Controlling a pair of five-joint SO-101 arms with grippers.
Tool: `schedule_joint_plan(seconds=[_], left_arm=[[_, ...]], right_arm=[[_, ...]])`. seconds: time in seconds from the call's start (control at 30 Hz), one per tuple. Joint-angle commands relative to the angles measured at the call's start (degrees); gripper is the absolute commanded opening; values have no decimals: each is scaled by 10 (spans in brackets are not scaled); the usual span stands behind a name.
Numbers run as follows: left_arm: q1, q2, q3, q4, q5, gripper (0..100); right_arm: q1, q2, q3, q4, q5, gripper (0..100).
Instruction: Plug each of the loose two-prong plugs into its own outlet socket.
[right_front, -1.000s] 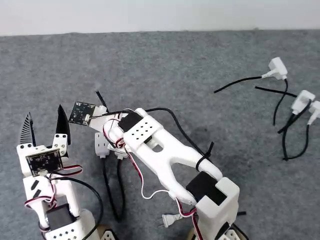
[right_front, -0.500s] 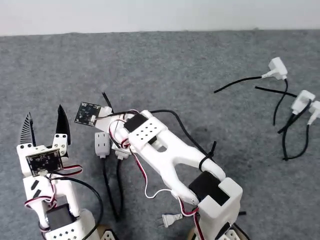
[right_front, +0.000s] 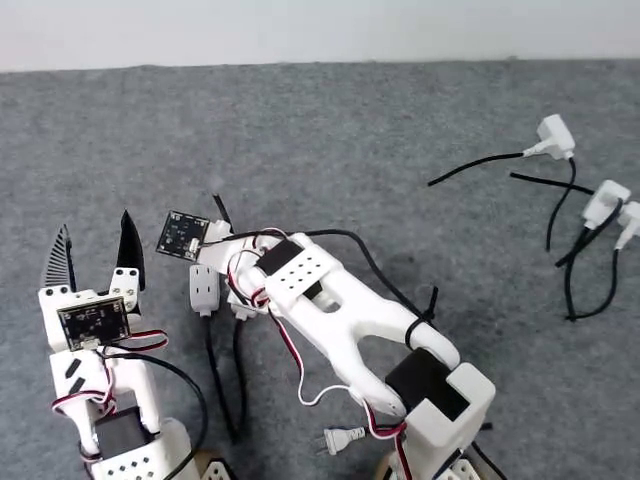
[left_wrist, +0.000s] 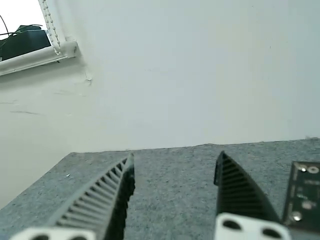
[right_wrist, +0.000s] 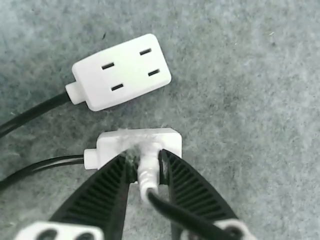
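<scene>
Right pincer (right_wrist: 145, 161): narrow, clamped on a white two-prong plug (right_wrist: 146, 172) seated against the near outlet socket (right_wrist: 117, 145). The step looks like pressing home, so push straight along the prongs and keep the socket from sliding on the bench (right_wrist: 240, 100). Second outlet socket (right_wrist: 121, 70): just beside, vacant. Left pincer (left_wrist: 175, 160): wide, holding nothing; other loose plugs (right_front: 553, 135) lie well apart.

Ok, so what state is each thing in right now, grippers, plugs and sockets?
left gripper: open, empty.
right gripper: shut on the white plug.
white plug: pressed against the occupied socket; how deep, cannot tell.
occupied socket: takes that plug.
free socket: all slots empty.
loose plug: lying unplugged by the right arm's base.
white cord ends: lying on the table, too small to judge.
</scene>
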Motion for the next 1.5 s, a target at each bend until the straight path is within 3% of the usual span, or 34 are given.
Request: schedule_joint_plan(seconds=[0.0, 0.43, 1.33, 1.47], left_arm=[[13, 1, -1, -16, -4, 244], [15, 1, 0, -14, -4, 244], [34, 2, 17, -16, -6, 243], [34, 4, 17, -15, -3, 243]], right_arm=[[7, 2, 16, 0, 6, 8], [-5, 94, -62, 37, 4, 9], [7, 101, -36, 62, 9, 13], [7, 98, -36, 62, 10, 76]])
